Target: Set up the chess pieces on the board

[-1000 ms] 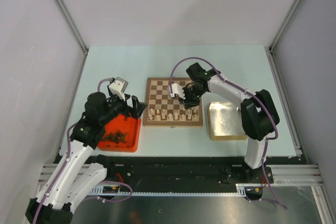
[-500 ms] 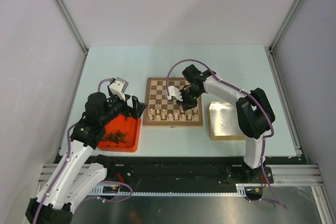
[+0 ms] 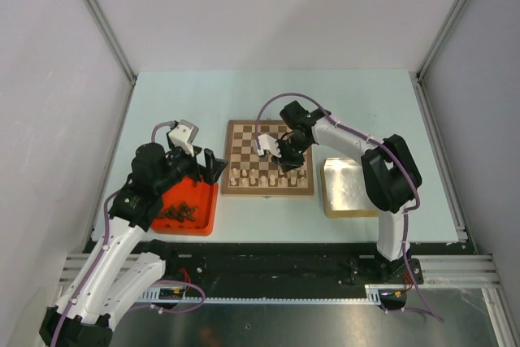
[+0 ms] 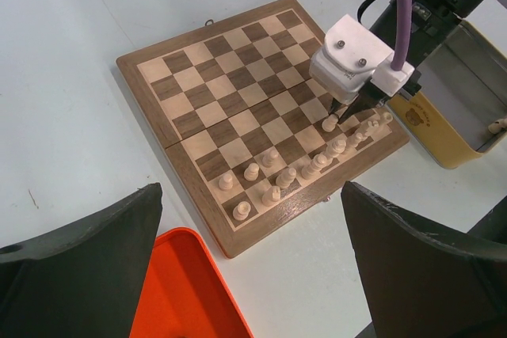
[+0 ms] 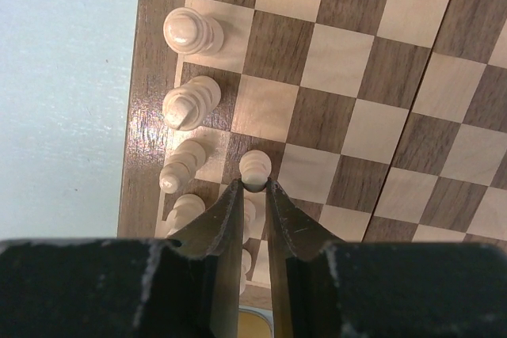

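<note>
Right claw (image 5: 253, 185) further left, tight on pawn (image 5: 255, 165) near board rim (image 5: 150, 77)

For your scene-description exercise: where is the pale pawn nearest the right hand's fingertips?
Right wrist view, centre: the pale pawn stands on a dark square of the board, between the right hand's fingertips.

Glossy wooden board (image 5: 149, 77), matt chess pieces (image 5: 192, 31)

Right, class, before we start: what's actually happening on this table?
The right gripper is over the near right part of the chessboard, its jaws nipped around a pale pawn standing in the second row. Other pale pieces already line the two near rows. The left gripper hangs wide open over a corner of the red tray of dark pieces, holding nothing.
</note>
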Controlling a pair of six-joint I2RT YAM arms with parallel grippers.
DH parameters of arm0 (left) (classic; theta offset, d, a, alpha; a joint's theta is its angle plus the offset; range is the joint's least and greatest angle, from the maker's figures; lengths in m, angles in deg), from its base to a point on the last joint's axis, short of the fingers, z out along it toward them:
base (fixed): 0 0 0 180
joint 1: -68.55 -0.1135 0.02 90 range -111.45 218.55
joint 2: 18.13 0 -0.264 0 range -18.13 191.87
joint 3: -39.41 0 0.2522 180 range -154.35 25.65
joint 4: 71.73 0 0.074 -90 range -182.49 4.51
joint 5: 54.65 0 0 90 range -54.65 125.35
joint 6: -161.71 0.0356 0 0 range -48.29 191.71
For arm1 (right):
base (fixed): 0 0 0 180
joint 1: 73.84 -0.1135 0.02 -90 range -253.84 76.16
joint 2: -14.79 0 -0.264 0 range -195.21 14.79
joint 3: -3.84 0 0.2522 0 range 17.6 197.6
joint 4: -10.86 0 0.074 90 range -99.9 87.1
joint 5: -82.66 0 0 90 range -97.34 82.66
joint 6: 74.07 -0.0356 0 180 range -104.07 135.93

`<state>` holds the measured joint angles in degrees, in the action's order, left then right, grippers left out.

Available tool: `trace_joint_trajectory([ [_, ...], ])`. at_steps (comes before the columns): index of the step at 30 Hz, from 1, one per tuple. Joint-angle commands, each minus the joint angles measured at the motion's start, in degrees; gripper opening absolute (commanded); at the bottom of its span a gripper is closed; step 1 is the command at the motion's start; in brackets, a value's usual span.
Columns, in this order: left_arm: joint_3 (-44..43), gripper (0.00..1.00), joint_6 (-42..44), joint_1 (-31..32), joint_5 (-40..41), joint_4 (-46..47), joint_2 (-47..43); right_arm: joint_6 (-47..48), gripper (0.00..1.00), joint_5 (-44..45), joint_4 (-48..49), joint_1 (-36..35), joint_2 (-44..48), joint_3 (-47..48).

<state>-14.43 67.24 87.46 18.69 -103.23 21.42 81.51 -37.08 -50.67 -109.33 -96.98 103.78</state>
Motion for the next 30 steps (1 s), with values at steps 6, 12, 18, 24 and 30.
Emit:
trace_joint_trajectory([
  [6,0.17,1.0,2.1,-0.37,0.05,1.12,-0.62,1.04,0.23,0.56,-1.01,-0.81,-1.0,1.9],
  [12,0.17,1.0,2.1,-0.37,-0.03,1.04,-0.61,1.21,0.29,1.17,-1.01,-1.08,-1.17,1.98],
  [18,0.17,1.0,2.1,-0.37,0.05,1.04,-0.62,0.78,0.37,1.61,-0.84,-0.99,-0.38,2.25],
  [24,0.08,1.0,2.01,-0.37,0.05,1.04,-0.61,-0.1,0.43,1.17,-1.1,0.15,1.63,4.71],
  [30,0.08,1.0,1.83,-0.37,0.58,1.04,-0.79,-0.02,0.48,1.35,-2.33,0.77,4.44,6.64],
])
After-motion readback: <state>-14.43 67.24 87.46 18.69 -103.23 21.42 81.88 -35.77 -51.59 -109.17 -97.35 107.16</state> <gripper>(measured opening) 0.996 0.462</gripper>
